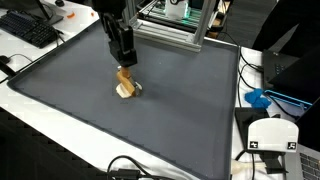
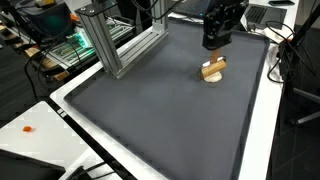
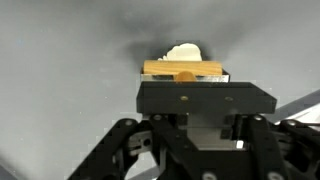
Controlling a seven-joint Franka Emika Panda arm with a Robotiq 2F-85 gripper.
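Note:
A tan wooden block (image 1: 124, 77) is held tilted over the grey mat (image 1: 70, 90), its lower end against a small cream-white piece (image 1: 128, 92). My gripper (image 1: 124, 62) hangs straight above it, its jaws closed on a wooden peg that joins the block's middle. In the exterior view from the opposite side, the gripper (image 2: 213, 47) sits just over the block (image 2: 213, 67). In the wrist view the block (image 3: 185, 69) lies crosswise just beyond the gripper's black body, with the cream piece (image 3: 183, 50) behind it. The fingertips themselves are hidden.
An aluminium frame (image 1: 175, 30) stands at the mat's back edge. A keyboard (image 1: 30, 30) lies beyond one corner. A white device (image 1: 270, 135), a blue object (image 1: 258, 98) and cables (image 1: 130, 170) sit off the mat on the white table.

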